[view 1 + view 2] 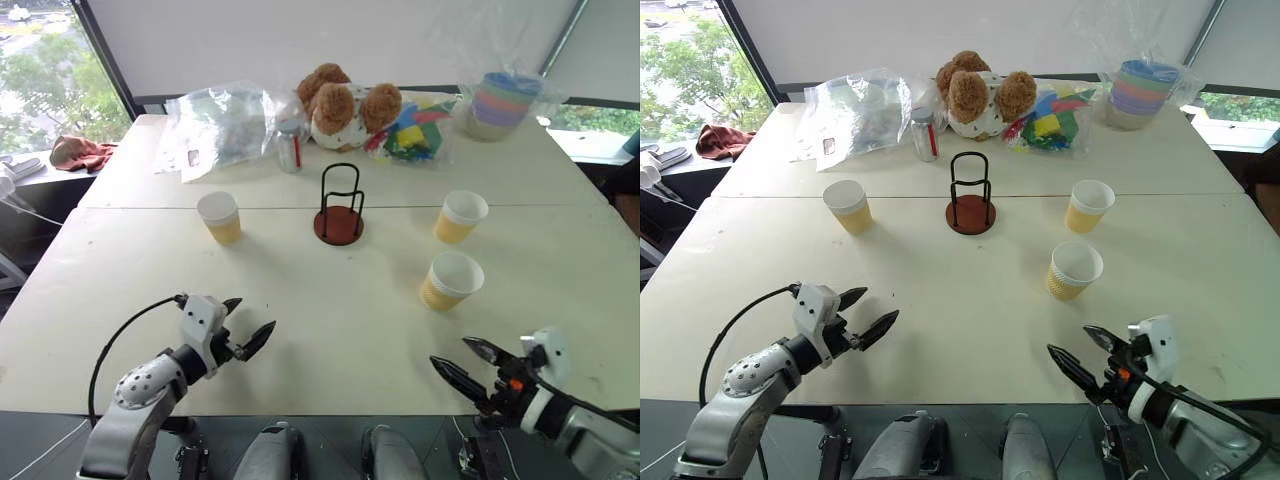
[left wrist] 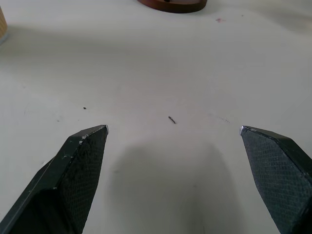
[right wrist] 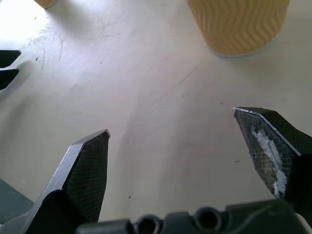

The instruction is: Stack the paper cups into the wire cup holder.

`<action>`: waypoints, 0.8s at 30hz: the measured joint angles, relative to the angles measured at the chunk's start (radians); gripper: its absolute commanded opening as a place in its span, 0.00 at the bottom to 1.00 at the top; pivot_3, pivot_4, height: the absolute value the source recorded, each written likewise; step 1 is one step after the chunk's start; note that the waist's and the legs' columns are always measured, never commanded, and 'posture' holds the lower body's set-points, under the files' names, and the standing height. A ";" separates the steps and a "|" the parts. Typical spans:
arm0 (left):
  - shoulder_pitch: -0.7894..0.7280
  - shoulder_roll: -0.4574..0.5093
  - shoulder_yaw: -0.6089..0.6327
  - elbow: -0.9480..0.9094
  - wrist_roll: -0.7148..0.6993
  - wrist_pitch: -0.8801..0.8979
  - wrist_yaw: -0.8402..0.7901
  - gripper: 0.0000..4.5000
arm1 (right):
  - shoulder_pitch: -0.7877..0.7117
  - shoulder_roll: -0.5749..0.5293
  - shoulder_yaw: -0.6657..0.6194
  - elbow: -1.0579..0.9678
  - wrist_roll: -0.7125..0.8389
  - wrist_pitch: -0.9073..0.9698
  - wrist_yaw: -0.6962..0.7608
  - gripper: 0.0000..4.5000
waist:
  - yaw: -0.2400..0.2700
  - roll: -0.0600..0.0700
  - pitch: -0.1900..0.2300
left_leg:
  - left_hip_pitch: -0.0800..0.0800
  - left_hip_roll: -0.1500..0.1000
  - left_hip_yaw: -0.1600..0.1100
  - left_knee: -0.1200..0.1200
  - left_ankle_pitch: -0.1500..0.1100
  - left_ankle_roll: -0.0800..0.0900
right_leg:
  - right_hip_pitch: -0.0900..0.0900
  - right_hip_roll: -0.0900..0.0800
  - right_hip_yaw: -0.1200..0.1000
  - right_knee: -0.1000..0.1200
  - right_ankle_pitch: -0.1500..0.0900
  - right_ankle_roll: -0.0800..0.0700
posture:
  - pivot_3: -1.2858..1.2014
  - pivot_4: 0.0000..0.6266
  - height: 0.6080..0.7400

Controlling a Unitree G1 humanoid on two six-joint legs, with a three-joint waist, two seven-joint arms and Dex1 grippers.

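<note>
Left hand [image 1: 250, 321] hovers low over the near left part of the tabletop [image 1: 330, 310], fingers spread wide apart, nothing between them. It points forward and toward the middle. In its wrist view both fingertips [image 2: 90, 146] frame bare tabletop, with the reddish-brown base of the wire cup holder just showing past them.

Right hand [image 1: 463, 362] hovers over the near right edge of the tabletop, fingers also wide apart and empty, pointing forward and inward. One finger pad [image 3: 265, 146] carries a whitish smear. The ribbed yellow wall of the nearest cup shows just beyond the fingertips in its wrist view.

Paper cups, three, all upright, open end up, none stacked:
- near right cup [image 1: 451, 280], closest to the right hand, ahead of it, not touched.
- far right cup [image 1: 460, 216], just behind the first, slightly further right.
- left cup [image 1: 219, 217], on the left half, well ahead of the left hand.

Wire cup holder [image 1: 339, 205] stands upright at the tabletop centre, between the left cup and the two right cups, apart from all three. No cup in it.

Far edge of the tabletop: clear plastic bag [image 1: 220, 125], small silver can [image 1: 289, 150], brown teddy bear [image 1: 345, 105], bright coloured items in a bag [image 1: 415, 135], wrapped stack of pastel bowls [image 1: 500, 103]. Red cloth [image 1: 82, 153] lies off the tabletop at far left.
</note>
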 measured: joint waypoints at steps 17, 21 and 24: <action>-0.045 -0.044 -0.005 -0.009 0.002 0.002 0.069 1.00 | -0.095 0.008 0.002 -0.008 0.097 0.084 -0.052 0.98 | 0.000 0.000 0.000 | 0.000 0.000 0.000 0.001 0.000 0.000 | 0.000 0.001 0.000 0.000 0.000 0.000 | 0.52 0.24 1.00; -0.122 -0.062 0.001 0.021 -0.006 0.010 0.084 1.00 | -0.164 -0.016 -0.002 -0.081 0.248 0.183 -0.109 0.98 | 0.001 0.000 0.000 | 0.000 0.000 0.000 0.001 0.000 0.000 | 0.000 0.001 -0.001 0.000 0.001 0.000 | 0.52 0.24 1.00; -0.198 -0.038 0.024 0.031 -0.073 0.078 0.058 1.00 | -0.294 -0.144 -0.013 -0.147 0.488 0.271 -0.185 0.98 | -0.004 -0.001 0.001 | 0.000 0.000 0.000 0.002 0.000 0.000 | 0.001 0.001 -0.001 0.001 0.001 0.000 | 0.52 0.24 1.00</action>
